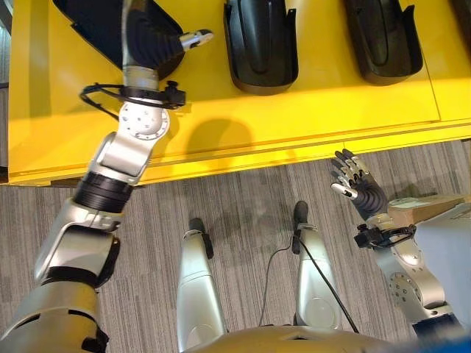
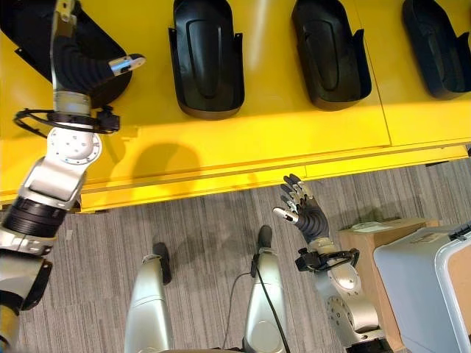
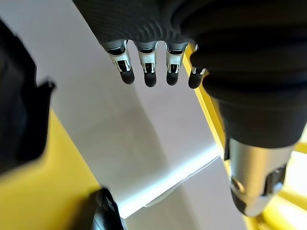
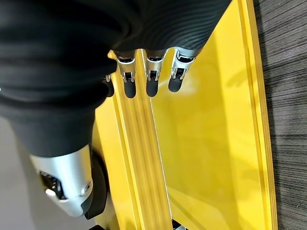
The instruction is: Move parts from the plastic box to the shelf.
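L hand (image 1: 158, 40) open, empty over black part (image 1: 110, 22) just set on yellow shelf (image 1: 294, 110); R hand (image 2: 305, 209) open, empty, off shelf, free for next pick.

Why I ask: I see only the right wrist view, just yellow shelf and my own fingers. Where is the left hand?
Observer: The left hand is over the leftmost black part on the yellow shelf. Its fingers are straight and hold nothing.
Operator: Is my right hand near the plastic box?
Observer: The right hand is open over the floor in front of the shelf. The grey plastic box stands to its right, apart from it.
Operator: How many parts are on the shelf?
Observer: Four show in the right eye view: the leftmost one and three others in a row.
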